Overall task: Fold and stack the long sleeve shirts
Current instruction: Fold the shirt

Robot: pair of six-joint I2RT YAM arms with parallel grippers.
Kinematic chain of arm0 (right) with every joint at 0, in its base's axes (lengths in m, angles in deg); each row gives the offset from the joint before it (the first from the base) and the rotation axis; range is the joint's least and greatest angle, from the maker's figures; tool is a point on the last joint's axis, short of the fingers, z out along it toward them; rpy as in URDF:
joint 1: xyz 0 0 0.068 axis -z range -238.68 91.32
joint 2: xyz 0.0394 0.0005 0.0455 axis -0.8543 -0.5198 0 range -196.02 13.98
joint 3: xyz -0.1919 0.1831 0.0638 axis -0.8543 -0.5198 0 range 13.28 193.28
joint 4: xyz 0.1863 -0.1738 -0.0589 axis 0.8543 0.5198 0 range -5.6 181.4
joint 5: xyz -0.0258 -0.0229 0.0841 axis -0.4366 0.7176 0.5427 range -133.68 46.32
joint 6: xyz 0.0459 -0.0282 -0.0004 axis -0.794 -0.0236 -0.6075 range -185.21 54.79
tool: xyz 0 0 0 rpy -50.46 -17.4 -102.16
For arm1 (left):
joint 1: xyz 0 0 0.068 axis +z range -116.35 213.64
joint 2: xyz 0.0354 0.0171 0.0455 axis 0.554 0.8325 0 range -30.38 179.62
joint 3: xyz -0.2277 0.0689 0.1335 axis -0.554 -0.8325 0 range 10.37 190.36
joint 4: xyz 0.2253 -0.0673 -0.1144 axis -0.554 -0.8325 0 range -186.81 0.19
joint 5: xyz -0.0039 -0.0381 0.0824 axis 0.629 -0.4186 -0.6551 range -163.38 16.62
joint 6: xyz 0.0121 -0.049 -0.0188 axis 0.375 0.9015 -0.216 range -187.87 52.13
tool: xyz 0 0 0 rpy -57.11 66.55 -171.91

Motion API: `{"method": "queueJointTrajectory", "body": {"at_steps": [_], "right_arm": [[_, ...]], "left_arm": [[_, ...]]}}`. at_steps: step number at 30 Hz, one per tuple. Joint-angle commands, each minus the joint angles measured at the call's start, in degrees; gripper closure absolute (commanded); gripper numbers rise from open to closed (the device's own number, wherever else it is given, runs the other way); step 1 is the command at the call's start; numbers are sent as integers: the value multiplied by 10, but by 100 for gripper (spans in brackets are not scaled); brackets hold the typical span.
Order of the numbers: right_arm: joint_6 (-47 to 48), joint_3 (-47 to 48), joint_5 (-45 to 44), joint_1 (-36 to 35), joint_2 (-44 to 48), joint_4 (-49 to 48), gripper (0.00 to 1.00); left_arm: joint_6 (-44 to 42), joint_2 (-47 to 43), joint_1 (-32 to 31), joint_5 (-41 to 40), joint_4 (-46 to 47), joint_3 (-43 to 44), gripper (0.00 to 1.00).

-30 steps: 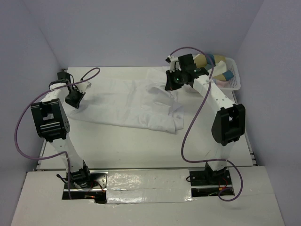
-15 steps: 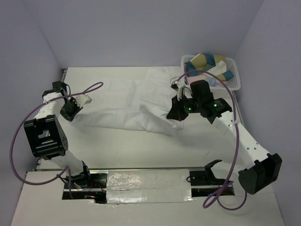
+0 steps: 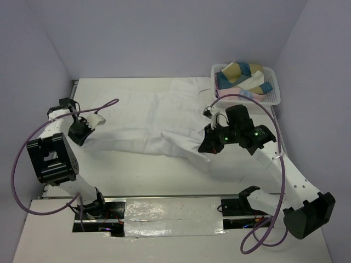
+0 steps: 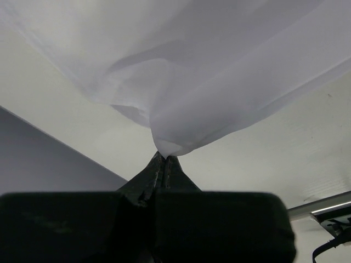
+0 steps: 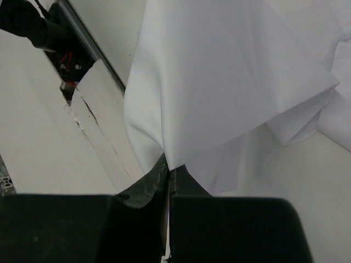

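A white long sleeve shirt (image 3: 148, 118) lies spread across the table's far middle. My left gripper (image 3: 78, 136) is shut on its left edge, and the cloth (image 4: 208, 82) rises from the closed tips (image 4: 164, 159) in the left wrist view. My right gripper (image 3: 207, 147) is shut on the shirt's right part and holds it folded over toward the near side. In the right wrist view the cloth (image 5: 230, 82) hangs from the closed tips (image 5: 167, 167).
A white lattice basket (image 3: 274, 92) with folded coloured cloth (image 3: 241, 74) stands at the far right corner. The table's near edge with its metal rail (image 3: 170, 198) runs between the arm bases. Purple cables loop beside both arms.
My right gripper has carried the shirt's right part from the far side toward the near side, folding it over. My left gripper has drawn the left edge slightly nearer.
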Motion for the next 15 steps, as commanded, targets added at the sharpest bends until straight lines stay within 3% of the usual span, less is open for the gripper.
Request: {"method": "queueJointTrajectory", "body": {"at_steps": [1,5,15], "right_arm": [[-3,30,-24,10,-8,-26,100],[-4,64,-97,19,-77,-37,100],[7,122,-109,61,-208,-106,100]], "left_arm": [[13,17,0,38,5,44,100],[20,34,-4,42,36,56,100],[75,101,-30,11,130,104,100]]}}
